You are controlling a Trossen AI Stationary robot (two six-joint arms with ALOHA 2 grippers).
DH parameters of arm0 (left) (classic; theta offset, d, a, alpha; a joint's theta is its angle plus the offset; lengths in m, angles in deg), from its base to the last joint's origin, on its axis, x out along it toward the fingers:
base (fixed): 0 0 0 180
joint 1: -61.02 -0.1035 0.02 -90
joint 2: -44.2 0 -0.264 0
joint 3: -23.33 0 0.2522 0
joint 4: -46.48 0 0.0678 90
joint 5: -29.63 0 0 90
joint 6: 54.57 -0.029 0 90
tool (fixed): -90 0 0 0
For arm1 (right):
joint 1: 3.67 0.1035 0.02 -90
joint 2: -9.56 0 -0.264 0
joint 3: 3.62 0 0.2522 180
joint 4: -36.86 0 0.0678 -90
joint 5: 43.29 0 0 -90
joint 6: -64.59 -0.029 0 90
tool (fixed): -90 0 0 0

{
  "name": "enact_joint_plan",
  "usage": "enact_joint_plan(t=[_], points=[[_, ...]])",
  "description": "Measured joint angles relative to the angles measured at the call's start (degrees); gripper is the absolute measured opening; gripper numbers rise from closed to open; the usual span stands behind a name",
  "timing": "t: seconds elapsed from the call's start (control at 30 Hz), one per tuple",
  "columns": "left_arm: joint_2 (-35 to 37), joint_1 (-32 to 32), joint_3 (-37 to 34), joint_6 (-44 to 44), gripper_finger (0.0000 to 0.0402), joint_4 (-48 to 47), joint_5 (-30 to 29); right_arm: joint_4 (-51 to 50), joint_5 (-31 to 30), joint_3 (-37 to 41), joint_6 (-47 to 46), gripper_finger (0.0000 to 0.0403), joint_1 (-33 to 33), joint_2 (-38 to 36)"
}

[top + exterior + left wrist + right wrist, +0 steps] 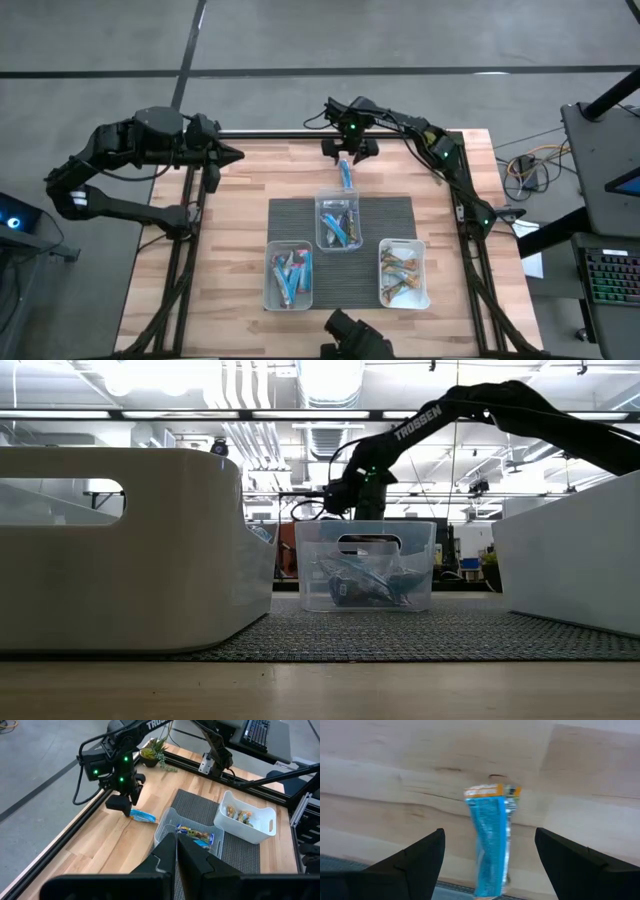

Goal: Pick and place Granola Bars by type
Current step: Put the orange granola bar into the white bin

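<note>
One blue granola bar [490, 840] with an orange end lies flat on the wood just beyond the mat's far edge [346, 176]. My right gripper [489, 832] hangs over it pointing down, open, one finger on either side and apart from it [348, 150]. Other granola bars lie in three tubs: mixed ones in the middle tub [338, 222], blue ones in the near left tub [288, 276], tan ones in the near right tub [404, 272]. My left gripper [236, 155] waits shut, raised over the table's far left [176, 840].
The tubs stand on a dark ribbed mat [390, 215] in the table's middle. A small green plant [152, 755] sits at the far edge behind my right arm. Bare wood lies left and right of the mat. The table's black frame rail [280, 137] runs along the far edge.
</note>
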Motion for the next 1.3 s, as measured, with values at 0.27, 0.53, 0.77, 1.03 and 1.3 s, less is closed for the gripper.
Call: enact_joint_plan(t=[0.27, 0.53, 0.77, 1.03, 1.3], points=[[0.0, 0.0, 0.0, 0.3, 0.0, 0.0, 0.0, 1.4, 1.0, 1.2, -0.8, 0.0297, 0.0, 0.0], [0.0, 0.0, 0.0, 0.4, 0.0, 0.0, 0.0, 1.9, 1.0, 1.7, -1.0, 0.0297, 0.0, 0.0], [0.0, 0.0, 0.0, 0.4, 0.0, 0.0, 0.0, 2.0, 1.0, 2.6, -1.0, 0.0297, 0.0, 0.0], [0.0, 0.0, 0.0, 0.1, 0.0, -0.1, 0.0, 2.4, 0.9, 3.5, -1.0, 0.0297, 0.1, 0.0], [0.0, 0.0, 0.0, 0.0, 0.0, -0.1, 0.0, 3.1, 1.0, 4.4, -1.2, 0.0297, 0.4, 0.0]])
